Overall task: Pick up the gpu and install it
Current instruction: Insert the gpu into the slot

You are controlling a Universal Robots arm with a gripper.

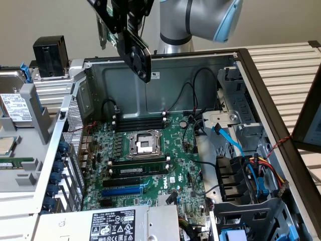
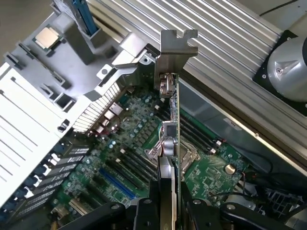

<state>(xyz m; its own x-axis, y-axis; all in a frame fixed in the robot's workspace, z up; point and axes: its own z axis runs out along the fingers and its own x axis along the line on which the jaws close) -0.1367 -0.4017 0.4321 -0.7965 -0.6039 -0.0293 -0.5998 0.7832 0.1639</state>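
One card up: gripper point(image 1: 124, 22) clamped on the gpu point(image 1: 137, 56), holding it high over the motherboard point(image 1: 150, 160) inside the open case point(image 1: 130, 93), touching nothing.

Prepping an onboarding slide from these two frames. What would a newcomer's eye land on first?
First, the gpu, clamped in the gripper and hanging in the air over the open computer case, toward the exterior view's left. Next, the big green motherboard lying flat inside the case, with the metal-framed CPU socket near its middle and a blue slot nearer the camera.
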